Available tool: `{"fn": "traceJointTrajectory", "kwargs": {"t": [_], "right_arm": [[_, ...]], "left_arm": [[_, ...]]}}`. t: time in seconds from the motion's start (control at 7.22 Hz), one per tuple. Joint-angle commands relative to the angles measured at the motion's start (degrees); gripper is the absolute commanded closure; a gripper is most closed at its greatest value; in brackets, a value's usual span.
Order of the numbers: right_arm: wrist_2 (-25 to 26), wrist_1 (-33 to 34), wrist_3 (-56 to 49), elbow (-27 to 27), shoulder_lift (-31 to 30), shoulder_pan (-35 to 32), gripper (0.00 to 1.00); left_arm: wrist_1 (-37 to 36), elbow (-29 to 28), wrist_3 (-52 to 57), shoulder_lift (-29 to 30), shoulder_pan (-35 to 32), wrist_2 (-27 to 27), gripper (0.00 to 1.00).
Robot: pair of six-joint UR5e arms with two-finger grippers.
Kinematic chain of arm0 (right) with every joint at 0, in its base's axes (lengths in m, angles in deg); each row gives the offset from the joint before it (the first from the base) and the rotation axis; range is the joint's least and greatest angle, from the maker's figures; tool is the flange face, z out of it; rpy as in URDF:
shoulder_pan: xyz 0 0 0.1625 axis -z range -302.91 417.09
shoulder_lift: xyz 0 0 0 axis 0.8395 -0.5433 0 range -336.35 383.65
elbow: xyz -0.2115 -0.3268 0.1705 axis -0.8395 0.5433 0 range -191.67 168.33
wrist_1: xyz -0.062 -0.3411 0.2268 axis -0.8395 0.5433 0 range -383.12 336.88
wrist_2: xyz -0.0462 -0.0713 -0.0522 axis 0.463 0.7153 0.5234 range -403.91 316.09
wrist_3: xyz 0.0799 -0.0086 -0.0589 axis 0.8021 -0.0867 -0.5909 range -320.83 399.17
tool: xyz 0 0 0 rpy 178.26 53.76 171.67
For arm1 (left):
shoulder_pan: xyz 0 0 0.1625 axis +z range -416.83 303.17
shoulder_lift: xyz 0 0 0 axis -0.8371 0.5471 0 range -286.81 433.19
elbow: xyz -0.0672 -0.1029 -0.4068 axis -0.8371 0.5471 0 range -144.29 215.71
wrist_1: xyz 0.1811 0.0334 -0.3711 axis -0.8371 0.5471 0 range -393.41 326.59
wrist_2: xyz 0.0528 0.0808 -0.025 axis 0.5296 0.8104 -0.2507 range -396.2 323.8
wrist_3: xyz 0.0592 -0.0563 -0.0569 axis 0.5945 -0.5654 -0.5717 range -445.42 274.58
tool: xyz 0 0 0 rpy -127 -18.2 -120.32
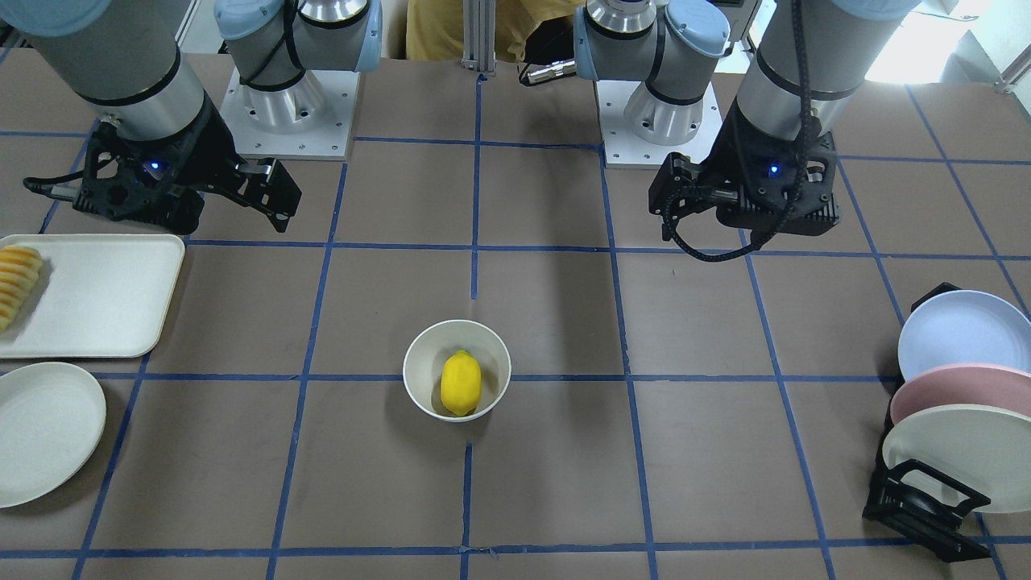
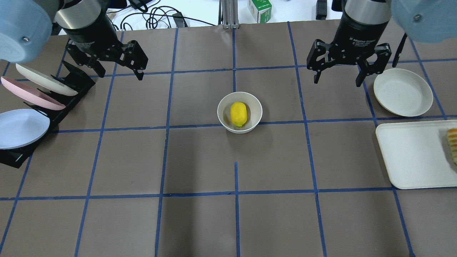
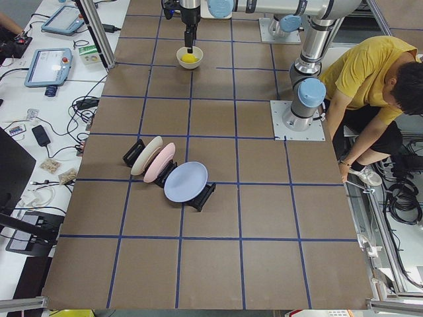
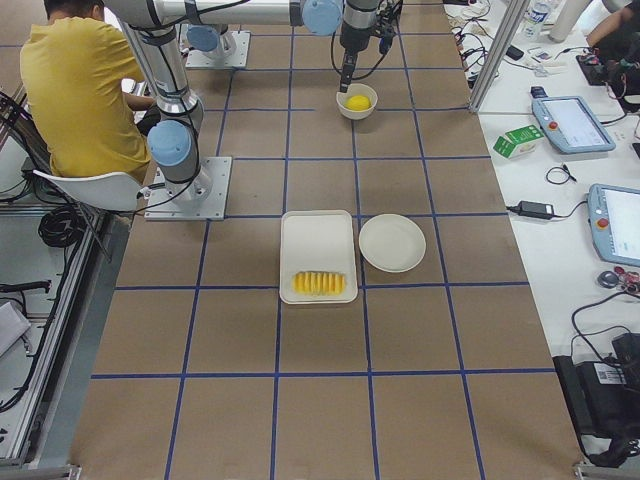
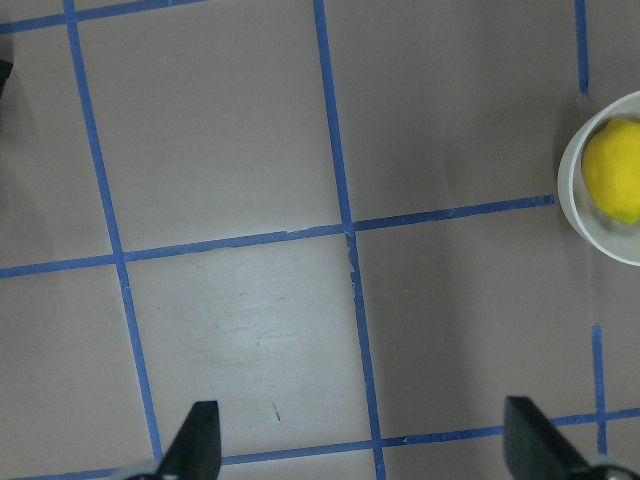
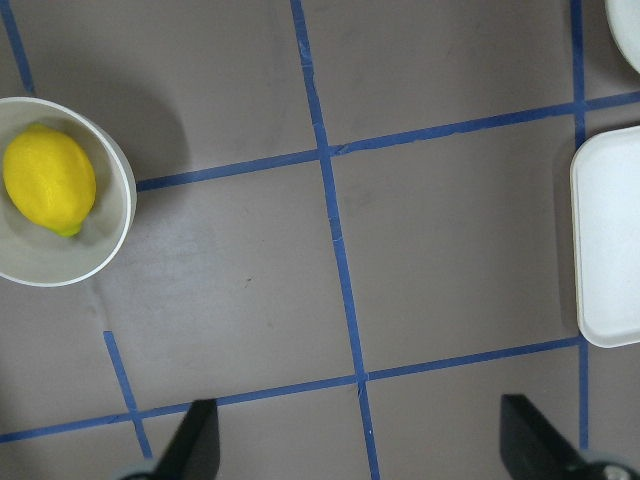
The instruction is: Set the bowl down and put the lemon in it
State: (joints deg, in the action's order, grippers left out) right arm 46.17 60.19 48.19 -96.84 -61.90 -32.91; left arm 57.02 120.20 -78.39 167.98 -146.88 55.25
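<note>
In the bowl (image 2: pixel 255 107), mid-tabletop (image 2: pixel 200 160), lies the lemon (image 2: pixel 238 114), with nothing touching it. My left claw (image 2: pixel 122 75) and right claw (image 2: pixel 337 82) hang wide and empty, well apart from the bowl on either side. The one risk I judge: a low sweep past the bowl, tipping it and spilling the lemon.

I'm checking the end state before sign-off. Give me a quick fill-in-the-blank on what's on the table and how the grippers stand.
1. The bowl at the table's middle holds the ____.
2. The left gripper and right gripper are both ____ and hold nothing.
3. The rack holds ____ upright plates.
4. The sliced food lies on the white ____.

Missing words: lemon; open; three; tray.
</note>
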Motion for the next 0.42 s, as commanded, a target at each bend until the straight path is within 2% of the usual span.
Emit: {"fn": "traceJointTrajectory", "kwargs": {"t": [0.0, 0.28], "right_arm": [[0.01, -0.33, -1.02, 0.00, -0.94, 0.08, 0.00], [0.01, -0.16, -0.93, 0.00, -0.94, 0.00, 0.00]], "left_arm": [[0.00, -0.03, 0.00, -0.04, -0.12, -0.13, 0.00], [0.00, -0.03, 0.00, -0.04, -0.12, -0.13, 0.00]]}}
